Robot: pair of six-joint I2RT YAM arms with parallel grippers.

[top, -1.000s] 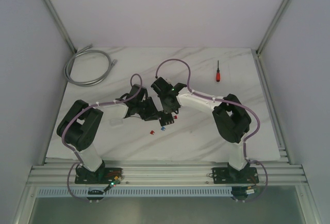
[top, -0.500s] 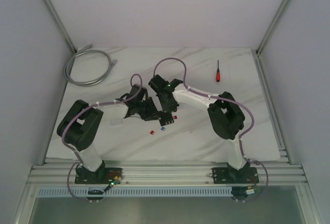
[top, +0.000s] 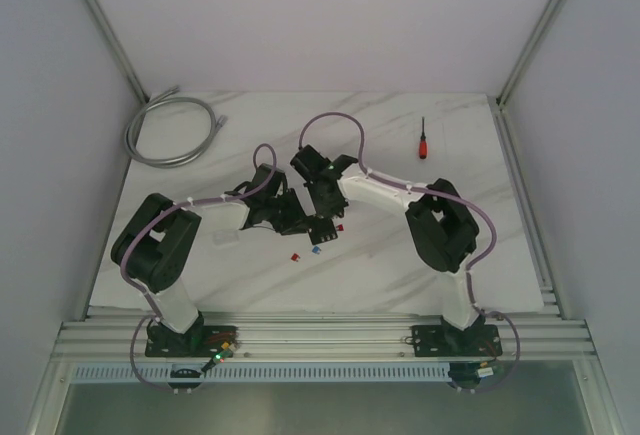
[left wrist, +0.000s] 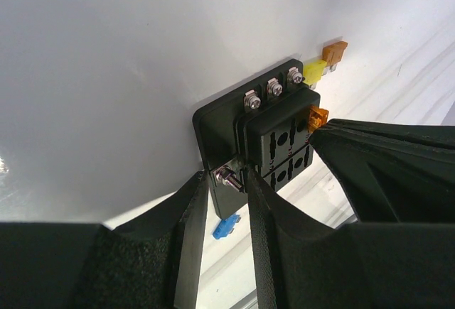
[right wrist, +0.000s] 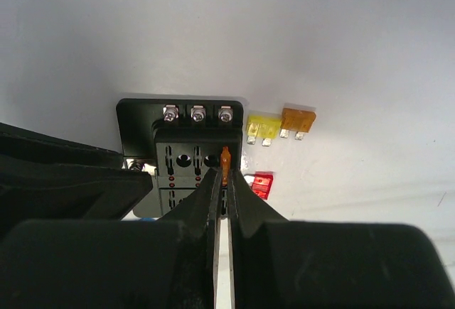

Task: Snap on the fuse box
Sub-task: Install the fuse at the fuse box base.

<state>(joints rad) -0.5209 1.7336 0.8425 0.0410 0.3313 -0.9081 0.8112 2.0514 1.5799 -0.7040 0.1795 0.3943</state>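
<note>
The fuse box (left wrist: 274, 128) is a small black block with slots and three screws along its top edge; it lies mid-table (top: 322, 227). My left gripper (left wrist: 227, 181) is part open around the box's near corner, where a metal stud sticks out, one finger on each side. My right gripper (right wrist: 226, 174) is shut on a small orange fuse (right wrist: 225, 161), held upright at a slot on the right side of the fuse box (right wrist: 185, 149). That fuse (left wrist: 318, 117) also shows in the left wrist view, at the tip of a right finger (left wrist: 370, 160).
Loose fuses lie beside the box: yellow (right wrist: 263, 126), orange (right wrist: 298, 120), red (right wrist: 261, 184) and blue (left wrist: 226, 229). A red-handled screwdriver (top: 423, 141) lies at the back right and a coiled grey cable (top: 170, 130) at the back left.
The right arm's elbow and forearm swayed slightly left and then a little way back. Both grippers stayed at the fuse box with their grips unchanged.
</note>
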